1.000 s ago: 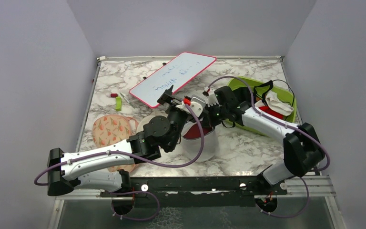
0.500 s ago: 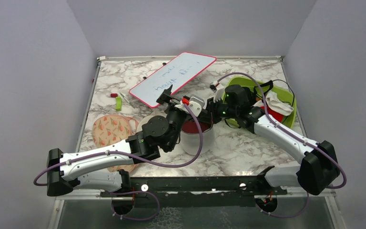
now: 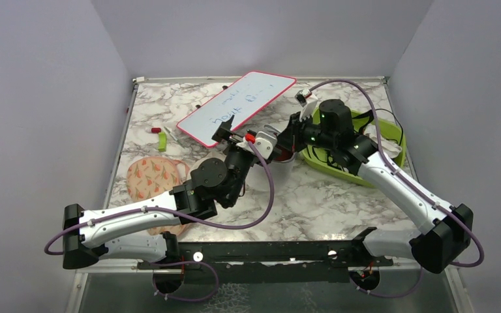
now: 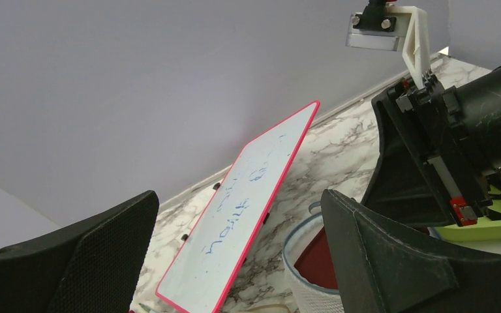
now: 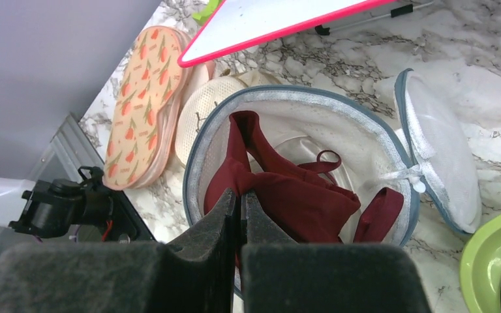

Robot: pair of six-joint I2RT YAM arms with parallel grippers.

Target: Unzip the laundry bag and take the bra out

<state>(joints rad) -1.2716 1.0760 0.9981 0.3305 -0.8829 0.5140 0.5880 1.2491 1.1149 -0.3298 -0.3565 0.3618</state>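
- Floral pouch [image 5: 147, 98]: flat on the table [image 3: 326, 202] at left, clear of the work.
- Left end effector [image 4: 238, 195]: fingers spread wide, gripping nothing. It hovers just beside the laundry bag, probably ready to steady it.
- Laundry bag [image 5: 313, 124]: mid-table, upright, with its unzipped lid flopped aside.
- Bra [image 5: 300, 202]: bunched inside the bag, one fold drawn upward.
- Right end effector [image 5: 241, 192]: closed tight on that maroon fold, placed above the opening for lifting out.
- Green tub [image 3: 329, 171]: far right.

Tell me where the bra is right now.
Right wrist view: the bra sits inside the unzipped laundry bag, its edge pinched by the right gripper. The bag stands mid-table between the green tray and the floral pouch.
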